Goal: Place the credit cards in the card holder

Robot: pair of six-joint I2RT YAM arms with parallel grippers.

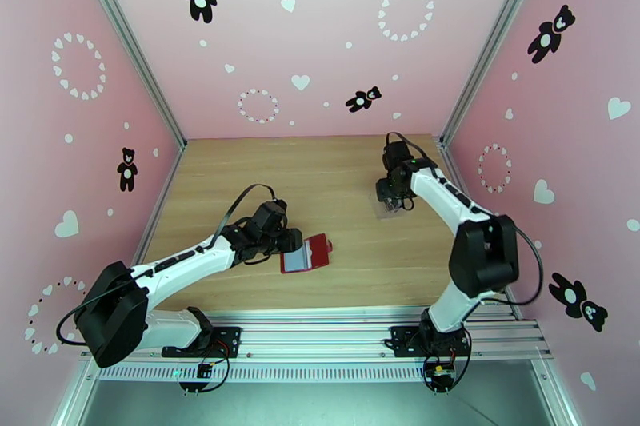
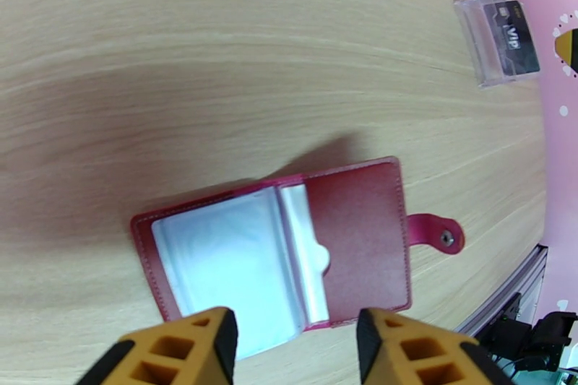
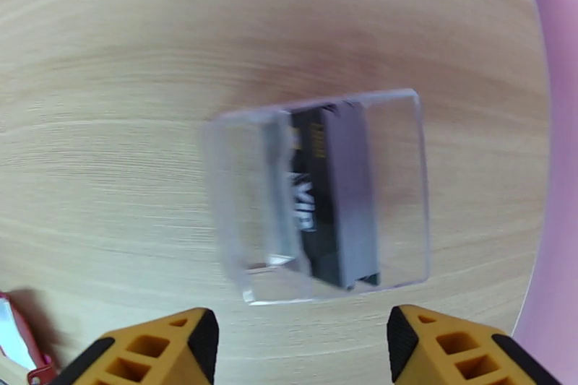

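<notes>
The red card holder [image 1: 308,254] lies open flat on the wooden table, pale grey sleeves up [image 2: 289,249], snap tab to the right. My left gripper [image 2: 296,343] hovers just at its near edge, open, nothing between the yellow fingers. The dark credit cards [image 3: 332,199] stand inside a clear plastic case [image 3: 318,195], one marked VIP; the case also appears far right in the left wrist view, the cards [image 2: 516,38] visible in it. My right gripper [image 3: 303,350] hangs over the case [image 1: 390,205], open and empty, its fingers at the case's near side.
Pink walls with aluminium posts close in the table [image 1: 336,172] on three sides. Bare wood lies between the card holder and the clear case. A metal rail with both arm bases runs along the near edge.
</notes>
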